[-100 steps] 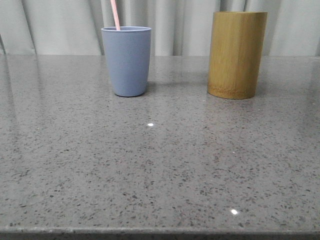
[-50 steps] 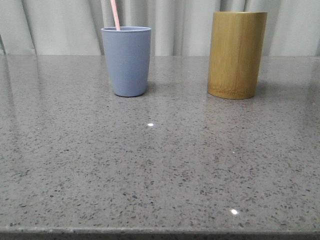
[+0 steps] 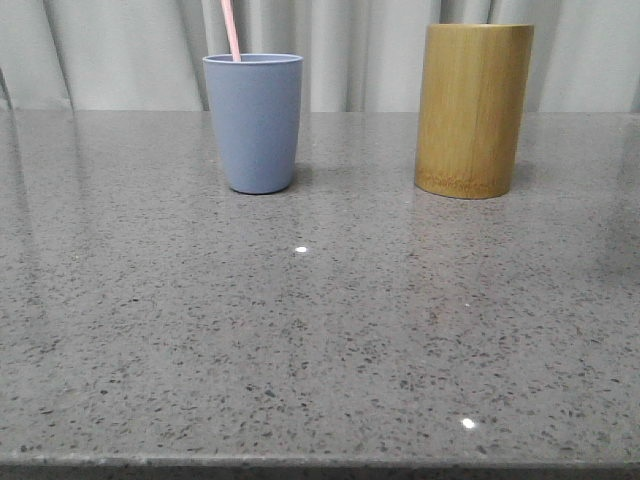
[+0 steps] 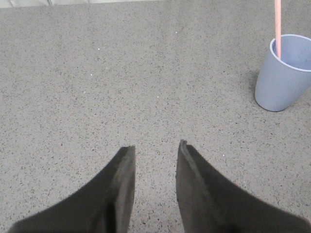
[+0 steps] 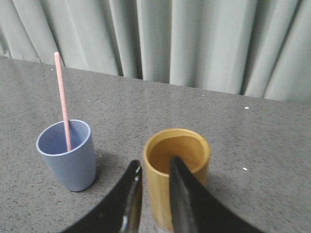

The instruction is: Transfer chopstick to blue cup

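Observation:
A pale pink chopstick [image 3: 231,30] stands in the blue cup [image 3: 254,123] at the back left of the table; both also show in the left wrist view [image 4: 278,26] [image 4: 282,82] and the right wrist view [image 5: 62,99] [image 5: 69,160]. My left gripper [image 4: 155,145] is open and empty, over bare tabletop, well away from the cup. My right gripper [image 5: 154,162] is open and empty, raised above the near rim of the bamboo holder [image 5: 176,170], which looks empty inside. Neither gripper shows in the front view.
The tall tan bamboo holder [image 3: 472,110] stands at the back right, about a cup's width from the blue cup. A pale curtain [image 3: 350,50] hangs behind the grey speckled table [image 3: 320,330], whose front edge runs along the bottom of the front view.

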{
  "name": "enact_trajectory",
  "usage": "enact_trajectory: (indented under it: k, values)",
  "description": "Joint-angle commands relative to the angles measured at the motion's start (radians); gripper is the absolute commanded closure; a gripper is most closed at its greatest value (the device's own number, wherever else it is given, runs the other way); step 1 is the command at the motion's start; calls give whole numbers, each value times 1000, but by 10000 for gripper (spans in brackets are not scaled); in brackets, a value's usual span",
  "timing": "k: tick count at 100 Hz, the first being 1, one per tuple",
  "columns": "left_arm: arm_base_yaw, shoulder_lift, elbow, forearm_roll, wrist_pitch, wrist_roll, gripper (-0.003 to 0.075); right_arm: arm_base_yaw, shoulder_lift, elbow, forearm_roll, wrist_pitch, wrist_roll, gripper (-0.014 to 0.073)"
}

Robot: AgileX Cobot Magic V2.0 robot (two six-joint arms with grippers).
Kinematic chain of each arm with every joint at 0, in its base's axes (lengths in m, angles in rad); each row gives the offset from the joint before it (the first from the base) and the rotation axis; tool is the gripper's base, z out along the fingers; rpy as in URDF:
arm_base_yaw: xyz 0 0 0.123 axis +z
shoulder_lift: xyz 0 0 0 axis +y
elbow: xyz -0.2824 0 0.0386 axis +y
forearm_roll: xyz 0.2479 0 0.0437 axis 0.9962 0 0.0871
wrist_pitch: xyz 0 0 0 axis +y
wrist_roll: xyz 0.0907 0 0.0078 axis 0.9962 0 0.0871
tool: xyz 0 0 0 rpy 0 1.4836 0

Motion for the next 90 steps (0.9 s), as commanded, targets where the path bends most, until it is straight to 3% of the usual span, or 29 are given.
enact_trajectory:
  k: [1, 20, 34, 60, 90]
  values:
    - [3, -10, -25, -4, -94, -7, 538, -38, -72, 8, -14, -55, 14, 463]
    - [3, -51, -25, -4, -117, -7, 634, -162, -202, 53, -33, 54, 13, 594]
    - [3, -77, -18, 12, -121, -7, 740, -198, -267, 55, -61, 125, 13, 686]
    - [3, -161, 102, 19, -194, -7, 739, -197, -351, 57, -97, 228, 13, 699]
    - [3, -306, 241, 19, -276, -7, 739, -197, -487, 198, -109, 147, 13, 699]
